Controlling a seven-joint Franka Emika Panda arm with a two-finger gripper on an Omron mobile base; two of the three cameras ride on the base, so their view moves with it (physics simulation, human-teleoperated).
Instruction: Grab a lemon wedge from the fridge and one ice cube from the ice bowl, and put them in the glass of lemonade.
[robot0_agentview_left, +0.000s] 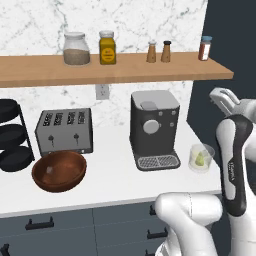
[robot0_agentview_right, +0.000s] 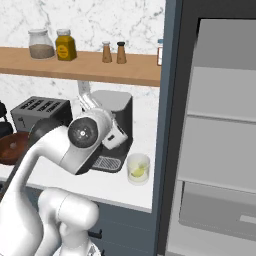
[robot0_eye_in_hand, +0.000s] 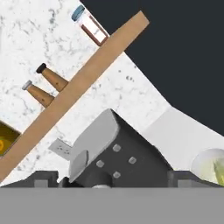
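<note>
Hovering in front of the right end of the countertop (robot0_agentview_left: 115, 185), the gripper (robot0_eye_in_hand: 113, 180) is standing with its two fingers spread wide and nothing between them, as the hand view is showing the dark tips far apart at its bottom. The glass of lemonade (robot0_agentview_left: 201, 159) is sitting near the right front corner of the countertop, just beside the coffee machine (robot0_agentview_left: 152, 129), and a yellow-green lemon wedge (robot0_agentview_left: 200, 159) is already lying inside it. The ice bowl (robot0_agentview_left: 59, 170) is resting toward the left front edge, in front of the toaster (robot0_agentview_left: 64, 130), well apart from the glass. A pale speck in it may be an ice cube, but it is too small for me to be sure.

In my judgement, the ice step is remaining, and several things are threatening it. The glass is standing close to the counter's corner, so the arm swinging left toward the bowl is risking to clip it and tip it over the edge. The coffee machine is standing ahead of the hand, so a forward path is risking a collision with its top. The open fridge (robot0_agentview_right: 215, 125) on the right is also narrowing the free space for the elbow. An ice cube is probably slippery, so a fast pinch is risking to shoot it out of the bowl
</note>
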